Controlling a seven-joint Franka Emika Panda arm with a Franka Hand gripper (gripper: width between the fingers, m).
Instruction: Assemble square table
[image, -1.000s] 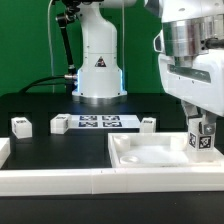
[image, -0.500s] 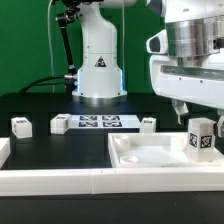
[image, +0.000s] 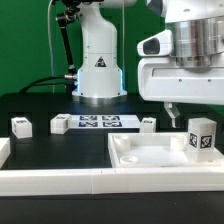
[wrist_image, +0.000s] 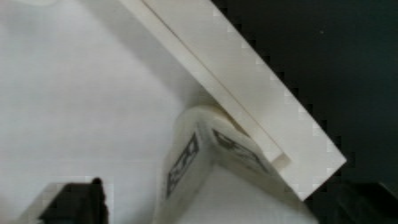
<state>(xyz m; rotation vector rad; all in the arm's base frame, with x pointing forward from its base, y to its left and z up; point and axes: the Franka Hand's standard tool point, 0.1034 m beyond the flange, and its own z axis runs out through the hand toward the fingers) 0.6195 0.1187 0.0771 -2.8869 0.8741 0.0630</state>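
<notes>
Black tabletop (image: 50, 145) is filling the exterior view, with the slab (image: 150, 158) lying rim-up at five o'clock. One leg (image: 202, 138) is standing upright in the slab's corner at four o'clock; whether it is seated fully I cannot tell. The gripper (image: 196, 110) is hanging just above that leg, at its twelve o'clock, jaws spread wide and grasping nothing. Three loose legs (image: 20, 125) (image: 60, 124) (image: 148, 123) are lying apart from the slab, from nine o'clock toward centre, flanking the marker board (image: 97, 122). By my judgement about a quarter is looking done: three legs are waiting to be fetched and fitted.
</notes>
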